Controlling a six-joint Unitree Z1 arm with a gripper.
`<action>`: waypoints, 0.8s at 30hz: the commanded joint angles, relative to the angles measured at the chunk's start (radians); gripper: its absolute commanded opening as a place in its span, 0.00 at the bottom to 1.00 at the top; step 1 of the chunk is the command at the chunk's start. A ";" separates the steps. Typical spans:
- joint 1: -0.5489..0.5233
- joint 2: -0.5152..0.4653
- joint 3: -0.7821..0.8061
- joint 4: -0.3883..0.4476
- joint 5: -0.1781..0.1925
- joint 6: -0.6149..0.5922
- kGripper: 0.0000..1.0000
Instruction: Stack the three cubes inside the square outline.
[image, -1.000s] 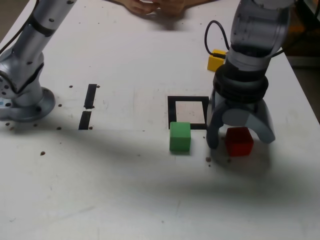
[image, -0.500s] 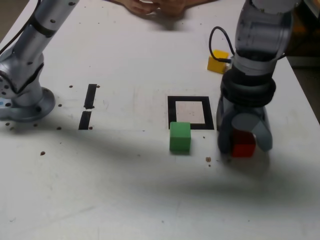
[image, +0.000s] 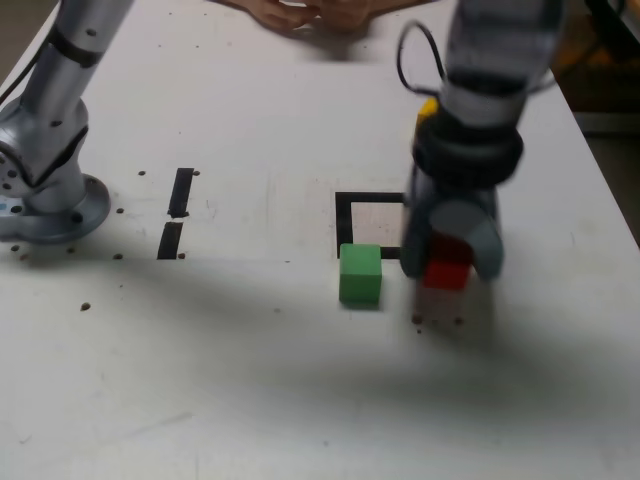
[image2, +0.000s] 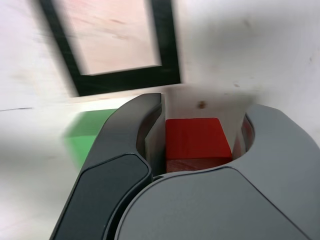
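The gripper (image: 452, 262) clamps the red cube (image: 446, 272) by two opposite flat sides, just right of the green cube (image: 360, 273) and near the square outline (image: 343, 222). It looks light, rigid and smooth, so a centred squeeze should hold.

arm reaching down, pincer (image: 452, 262) pointing downward, jaws narrowed

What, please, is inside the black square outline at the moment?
The square outline holds only its bare pale centre; no cube is inside. In the exterior view the gripper, shut on the red cube, hides the outline's right side.
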 joint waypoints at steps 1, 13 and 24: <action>-0.002 -0.044 0.004 0.030 0.023 0.001 0.00; 0.079 -0.210 0.158 0.070 0.092 0.083 0.00; 0.212 -0.198 0.366 -0.170 -0.003 0.214 0.00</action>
